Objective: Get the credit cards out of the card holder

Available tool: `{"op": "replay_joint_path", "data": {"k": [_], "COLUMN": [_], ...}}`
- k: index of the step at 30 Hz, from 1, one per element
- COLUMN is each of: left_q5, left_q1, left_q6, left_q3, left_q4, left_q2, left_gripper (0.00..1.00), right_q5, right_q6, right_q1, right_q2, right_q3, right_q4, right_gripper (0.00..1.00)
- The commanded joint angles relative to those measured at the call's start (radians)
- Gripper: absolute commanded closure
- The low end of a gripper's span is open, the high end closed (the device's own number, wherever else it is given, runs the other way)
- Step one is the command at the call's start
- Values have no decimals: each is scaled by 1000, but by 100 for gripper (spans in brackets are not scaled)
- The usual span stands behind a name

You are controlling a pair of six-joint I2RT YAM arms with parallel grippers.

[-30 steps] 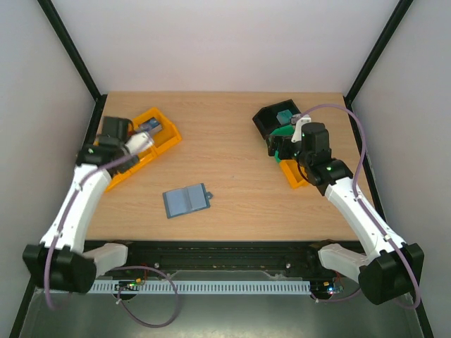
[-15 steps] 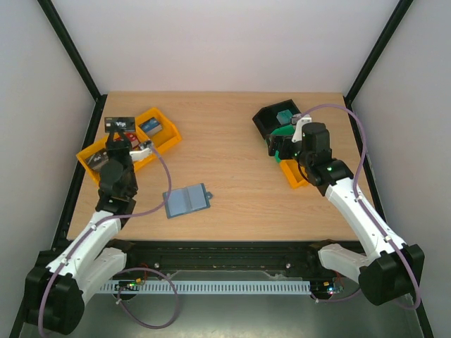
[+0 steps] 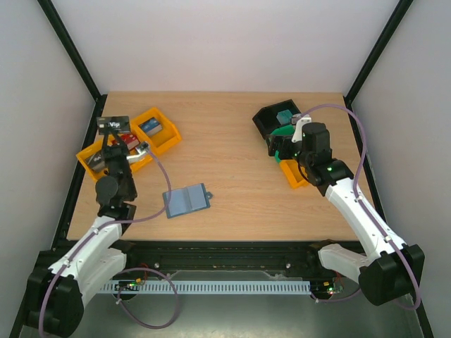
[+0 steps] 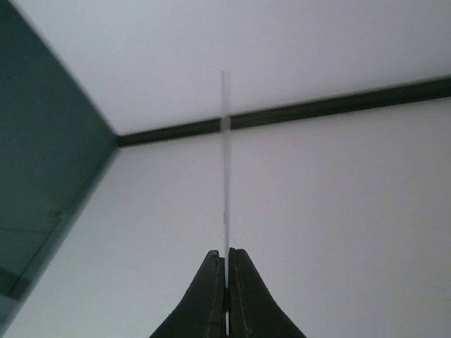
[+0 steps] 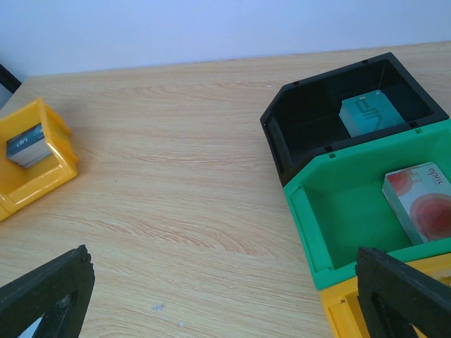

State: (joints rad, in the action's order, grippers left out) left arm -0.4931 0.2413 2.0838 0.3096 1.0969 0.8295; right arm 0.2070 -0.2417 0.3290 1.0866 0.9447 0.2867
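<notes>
Since a second ago the left arm has swung up off the orange trays (image 3: pixel 171 143) and now stands near the desk's (image 3: pixel 232 169) left edge. In the last half second it drifted slightly left. The left fingers (image 4: pixel 215 296) are pressed together on a dark card (image 3: pixel 114 124), held aloft with its printed face toward the top camera. In the left wrist view the card shows edge-on as a thin line rising from between the tips. The right fingers (image 5: pixel 42 296) stand wide apart, gripping nothing, above bare desk just short of the trays on the right.

The holder (image 3: pixel 187 201) lies open and flat near the front middle of the desk, with bare wood all round it and well apart from both arms.

A black tray (image 5: pixel 310 120) holds a teal box (image 5: pixel 370 113). The green tray (image 5: pixel 338 211) touching it holds a red-and-white box (image 5: pixel 419 211). The side wall stands close to the left arm.
</notes>
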Motion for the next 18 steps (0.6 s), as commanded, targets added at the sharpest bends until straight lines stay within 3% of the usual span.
{"op": "replay_joint_path", "data": {"k": [1, 3, 5, 7, 11, 18], "left_q5": [-338, -283, -187, -47, 138, 149], "left_q1": [-22, -125, -255, -382, -530, -558], "left_q6": [-318, -788, -1034, -1149, -1164, -1055], "left_q3": [242, 521, 714, 864, 912, 843], "left_q4": [-557, -1297, -1625, -1824, -1837, -1624], "left_q2": [39, 150, 304, 445, 574, 671], "left_gripper": [98, 98, 98, 98, 98, 98], "right_q5": [-4, -3, 0, 3, 1, -12], "right_q6": [16, 17, 18, 20, 23, 31], "right_q1": [-2, -2, -2, -2, -3, -3], "right_q2": [-12, -11, -7, -6, -2, 4], "right_q3": [-5, -4, -4, -4, -1, 2], "right_q4": [-9, -8, -9, -9, -3, 6], "right_gripper": [1, 1, 1, 1, 1, 1]}}
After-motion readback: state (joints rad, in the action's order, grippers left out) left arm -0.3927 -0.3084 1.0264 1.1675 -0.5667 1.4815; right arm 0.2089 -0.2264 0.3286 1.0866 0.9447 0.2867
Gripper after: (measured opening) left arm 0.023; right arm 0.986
